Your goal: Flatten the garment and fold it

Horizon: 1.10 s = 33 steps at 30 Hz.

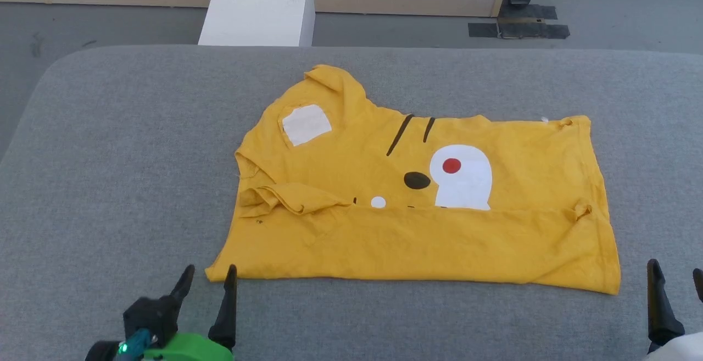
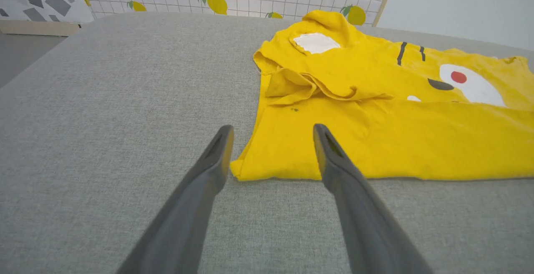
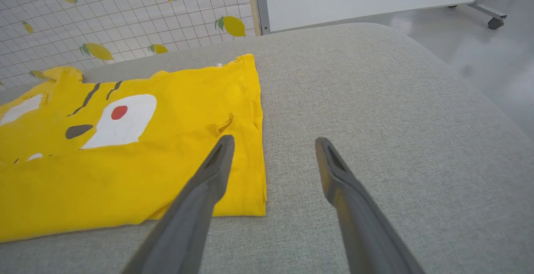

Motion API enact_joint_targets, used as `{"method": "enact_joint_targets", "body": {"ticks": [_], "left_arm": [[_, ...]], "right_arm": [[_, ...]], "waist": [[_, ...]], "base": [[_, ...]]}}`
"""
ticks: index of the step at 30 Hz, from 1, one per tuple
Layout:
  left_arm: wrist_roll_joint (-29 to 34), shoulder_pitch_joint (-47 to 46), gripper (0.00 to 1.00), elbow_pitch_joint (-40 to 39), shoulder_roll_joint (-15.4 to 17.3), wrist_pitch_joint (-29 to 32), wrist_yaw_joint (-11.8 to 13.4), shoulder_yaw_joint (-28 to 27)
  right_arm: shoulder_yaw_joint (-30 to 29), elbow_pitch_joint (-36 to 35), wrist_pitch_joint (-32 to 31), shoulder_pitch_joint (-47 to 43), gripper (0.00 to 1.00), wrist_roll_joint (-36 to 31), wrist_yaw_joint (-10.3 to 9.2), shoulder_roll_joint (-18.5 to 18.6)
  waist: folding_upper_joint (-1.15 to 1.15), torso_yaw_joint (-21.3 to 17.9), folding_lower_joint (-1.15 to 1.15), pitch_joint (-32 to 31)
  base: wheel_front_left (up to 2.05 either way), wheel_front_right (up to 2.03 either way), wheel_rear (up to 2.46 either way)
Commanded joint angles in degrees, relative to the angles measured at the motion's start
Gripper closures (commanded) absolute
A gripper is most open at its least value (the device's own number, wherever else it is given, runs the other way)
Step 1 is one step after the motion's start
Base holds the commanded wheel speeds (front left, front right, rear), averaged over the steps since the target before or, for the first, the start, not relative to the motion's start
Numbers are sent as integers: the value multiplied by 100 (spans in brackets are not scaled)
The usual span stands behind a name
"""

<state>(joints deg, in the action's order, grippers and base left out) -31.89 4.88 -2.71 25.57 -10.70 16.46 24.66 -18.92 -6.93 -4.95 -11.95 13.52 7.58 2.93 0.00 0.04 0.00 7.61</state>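
Left gripper (image 1: 211, 267) sits at the lower left of the head view with its two dark fingers spread apart and nothing between them. Its tips are just off the near-left corner of the bright yellow short-sleeved T-shirt with a cartoon animal face print (image 1: 417, 229). In the left wrist view that corner lies between the open fingers (image 2: 273, 128). The right gripper (image 1: 675, 266) is at the lower right, jaws likewise wide and empty, just beside the shirt's near-right corner (image 3: 125, 182).

The shirt lies in the middle of the grey fabric-covered padded surface (image 1: 110, 157), its long axis running left to right across the frame. The crumpled neck end points left and the straight hem points right. One sleeve with a white ear patch juts toward the upper left. The near long edge is folded up over the lower part of the print, forming a plain yellow band.
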Motion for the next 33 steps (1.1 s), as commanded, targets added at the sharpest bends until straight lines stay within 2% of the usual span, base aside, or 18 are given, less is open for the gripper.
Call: {"method": "enact_joint_targets", "body": {"ticks": [1, 5, 6, 8, 19, 20, 22, 28, 33], "left_arm": [[79, -207, 0, 54, 146, 238, -61, 52], [9, -563, 0, 119, 386, 1059, -284, 246], [-39, -736, 0, 162, 481, 1431, -355, 302], [-87, -896, 0, 227, 561, 1756, -401, 335], [-512, -1366, 0, 700, 704, 3263, -567, 553], [-551, -1380, 18, 735, 703, 3408, -545, 575], [-583, -1395, 100, 791, 698, 3570, -506, 608], [-896, -1311, 100, 781, 515, 3660, -577, 594], [-981, -1213, 100, 537, 494, 3314, -454, 340]], "right_arm": [[2, -32, 3, 103, 0, -41, -9, -4], [-9, -76, -16, 206, 0, -37, -9, -4], [-7, -71, -22, 243, 0, -29, -9, -4], [-5, -51, -22, 288, 0, 1, -9, -4], [-26, 32, -25, 503, 0, -1, -9, -5], [-30, 39, -25, 516, 0, -1, -9, -5], [-33, 45, -29, 538, 0, -7, -9, -5], [110, 25, -126, 684, 0, -157, -9, -5], [250, -119, -485, 909, 0, -347, -9, -5]], "waist": [[0, 0, 0, 46], [0, -3, 0, 203], [0, -11, 0, 291], [0, -29, 0, 381], [0, -133, 0, 735], [0, -136, 0, 750], [0, -140, 0, 780], [0, -141, 0, 797], [0, -118, 0, 788]], "base": [[0, 0, 0], [0, 0, 0], [0, 0, 0], [0, 0, 0], [0, 0, 0], [0, 0, 0], [0, 0, 0], [0, 0, 0], [0, 0, 0]]}}
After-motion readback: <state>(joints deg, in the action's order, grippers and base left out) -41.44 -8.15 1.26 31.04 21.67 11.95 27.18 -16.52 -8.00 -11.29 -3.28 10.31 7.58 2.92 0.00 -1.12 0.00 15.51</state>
